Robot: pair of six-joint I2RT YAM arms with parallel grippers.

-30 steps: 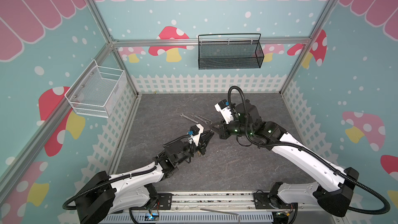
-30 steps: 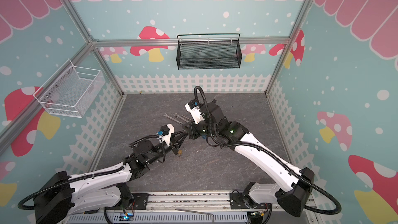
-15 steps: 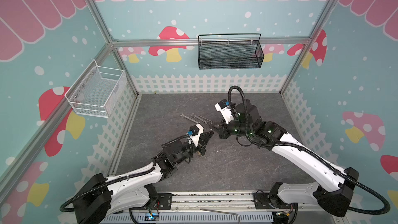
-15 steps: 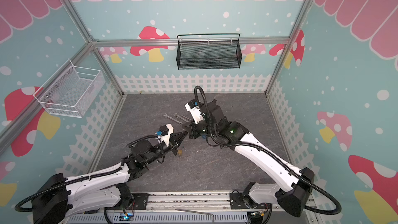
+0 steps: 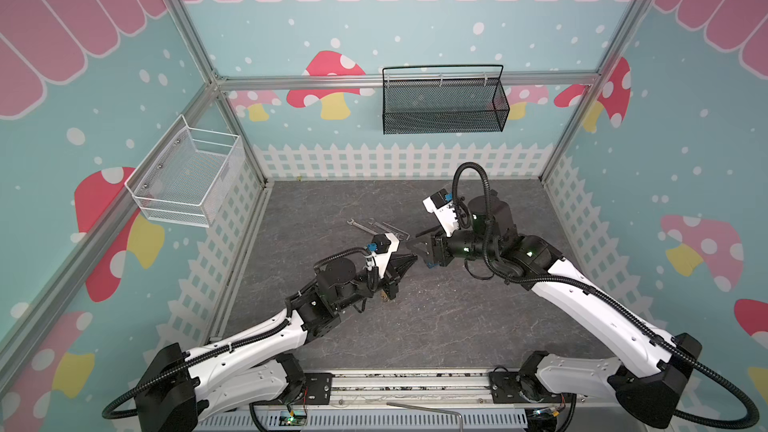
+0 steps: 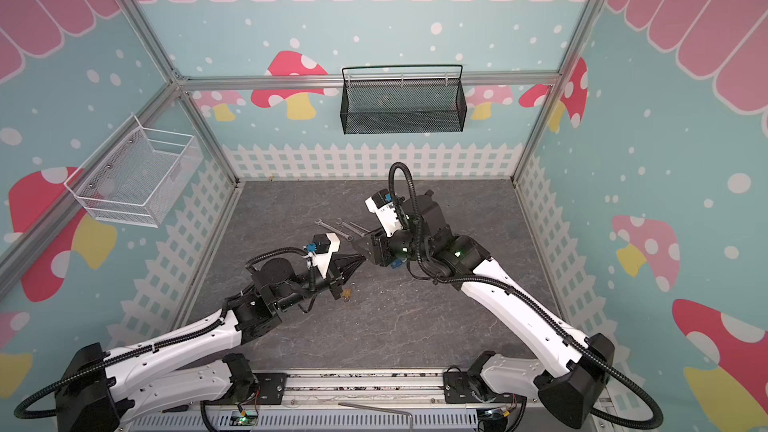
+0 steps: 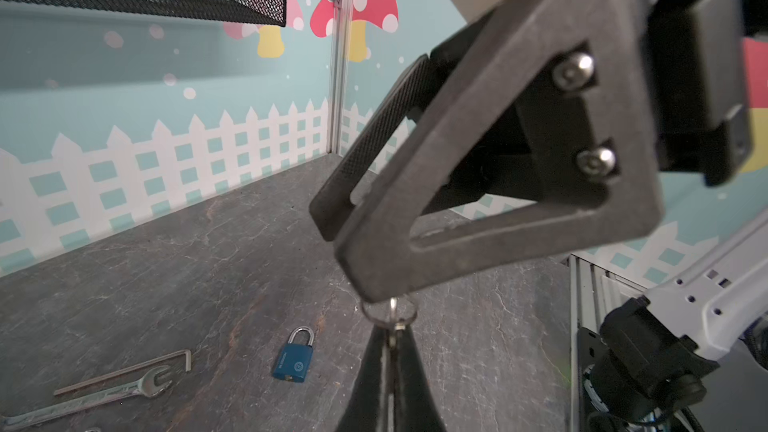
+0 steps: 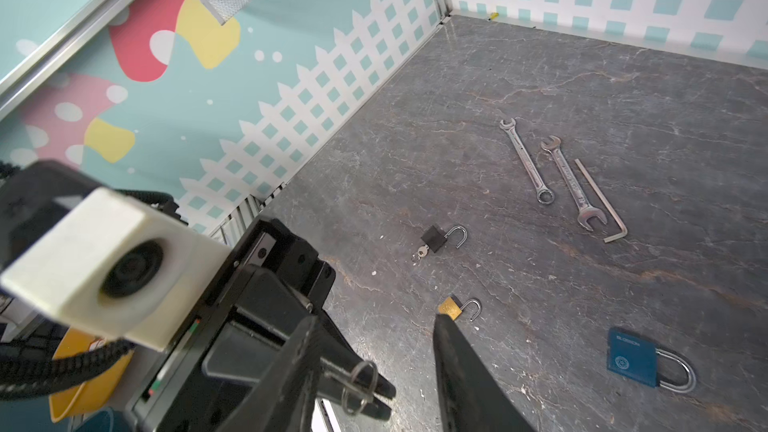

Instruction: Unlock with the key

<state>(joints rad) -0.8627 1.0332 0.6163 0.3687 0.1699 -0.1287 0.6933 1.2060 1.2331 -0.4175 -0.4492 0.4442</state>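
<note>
The key is pinched between the pressed-together fingers of the left gripper. It is held up off the table near the table's middle, with a split ring through it.

At the far left a white wire basket hangs on the side wall above the table's edge, its mesh floor bare. Further in, two wrenches and a hex key lie side by side on the grey top, behind the left gripper. A black padlock lies nearer the left wall with its shackle swung open and small keys at its base. A gold padlock, shackle also open, lies just beside the left gripper's body in both top views.

The right gripper meets the left one tip to tip, its fingers spread and holding nothing. Its nearer fingertip is right at the ring, but I cannot tell whether they touch. A blue padlock, shackle closed, lies flat on the table under the right gripper. Above and behind it a black mesh basket hangs on the back wall, with only mesh and wall showing through.

A picket-fence print lines the table on three sides, and a metal rail carrying the arm bases closes the front. Bare grey top stretches wide to the right and toward the front.
</note>
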